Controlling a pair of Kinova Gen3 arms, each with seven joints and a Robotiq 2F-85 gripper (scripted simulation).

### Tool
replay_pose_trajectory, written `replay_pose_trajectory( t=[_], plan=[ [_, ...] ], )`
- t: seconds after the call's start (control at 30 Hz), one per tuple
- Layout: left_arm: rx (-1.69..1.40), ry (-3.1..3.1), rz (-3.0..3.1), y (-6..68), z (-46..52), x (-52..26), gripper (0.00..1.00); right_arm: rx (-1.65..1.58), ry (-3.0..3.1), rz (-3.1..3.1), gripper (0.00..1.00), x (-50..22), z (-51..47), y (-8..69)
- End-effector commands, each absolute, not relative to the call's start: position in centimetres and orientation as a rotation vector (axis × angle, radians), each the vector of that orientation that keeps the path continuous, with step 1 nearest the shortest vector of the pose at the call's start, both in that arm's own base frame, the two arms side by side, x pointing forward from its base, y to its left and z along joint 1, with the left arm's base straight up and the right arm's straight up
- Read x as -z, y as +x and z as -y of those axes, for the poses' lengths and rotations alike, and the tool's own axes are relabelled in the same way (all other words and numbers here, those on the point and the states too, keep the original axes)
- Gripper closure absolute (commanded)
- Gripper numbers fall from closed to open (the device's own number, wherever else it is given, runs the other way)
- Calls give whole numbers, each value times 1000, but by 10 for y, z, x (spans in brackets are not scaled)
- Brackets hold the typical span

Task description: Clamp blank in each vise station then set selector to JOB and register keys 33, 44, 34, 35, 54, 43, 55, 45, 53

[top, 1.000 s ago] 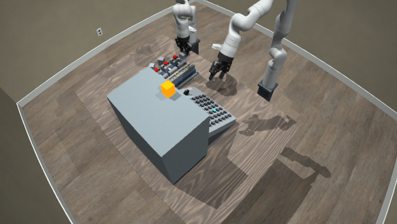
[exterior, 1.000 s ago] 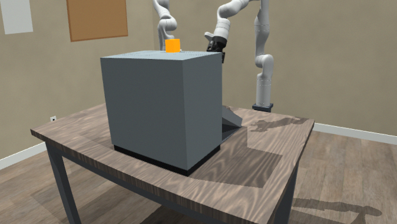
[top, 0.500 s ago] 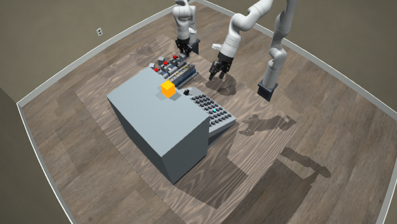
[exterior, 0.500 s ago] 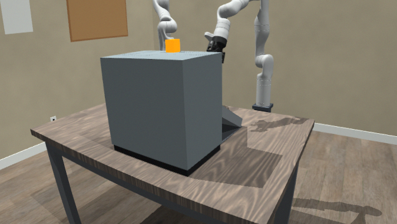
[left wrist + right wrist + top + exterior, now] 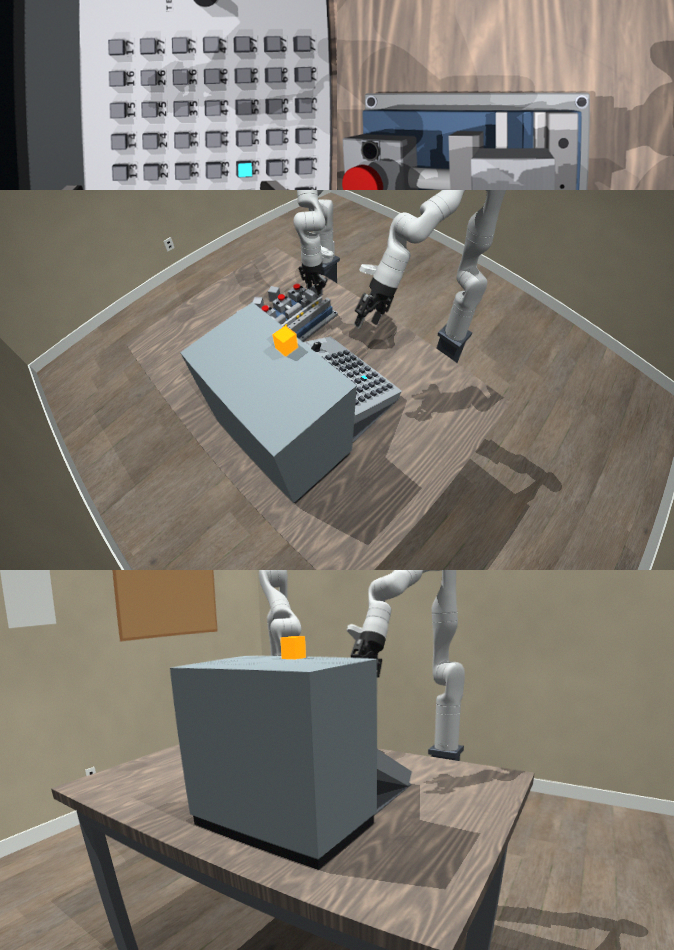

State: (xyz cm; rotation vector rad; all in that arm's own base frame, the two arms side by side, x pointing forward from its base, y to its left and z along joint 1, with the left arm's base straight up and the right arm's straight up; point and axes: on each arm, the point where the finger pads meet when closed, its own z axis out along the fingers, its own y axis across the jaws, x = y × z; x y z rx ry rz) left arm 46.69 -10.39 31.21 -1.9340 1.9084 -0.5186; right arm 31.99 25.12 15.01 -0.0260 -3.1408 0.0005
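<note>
My left gripper is open and empty, above and beside the key panel. The key 53 glows cyan. The amber lamp looks lit. The selector knob shows at the panel's end; its setting cannot be read. My right gripper is over the vise stations, its fingers below the right wrist view's edge. It is shut on a grey blank, above the blue-floored end station. Red valve knobs show; how far in they are is unclear.
The tall grey cabinet stands beside the panel and hides part of the stations in the top and exterior views. The vise base's grey rim has a bolt at each visible corner. A grey block stands beyond the knobs. Table lies around them.
</note>
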Motion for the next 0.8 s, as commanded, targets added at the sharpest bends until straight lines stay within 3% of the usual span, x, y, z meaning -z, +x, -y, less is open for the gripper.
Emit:
replay_pose_trajectory(
  t=[0.0, 0.77],
  plan=[
    [521, -1933, -1907, 467, 104, -313, 2, 1, -26, 3143, 903, -140, -252, 321],
    [521, -1933, -1907, 467, 104, -313, 2, 1, -28, 3143, 903, -129, -252, 321]
  ],
)
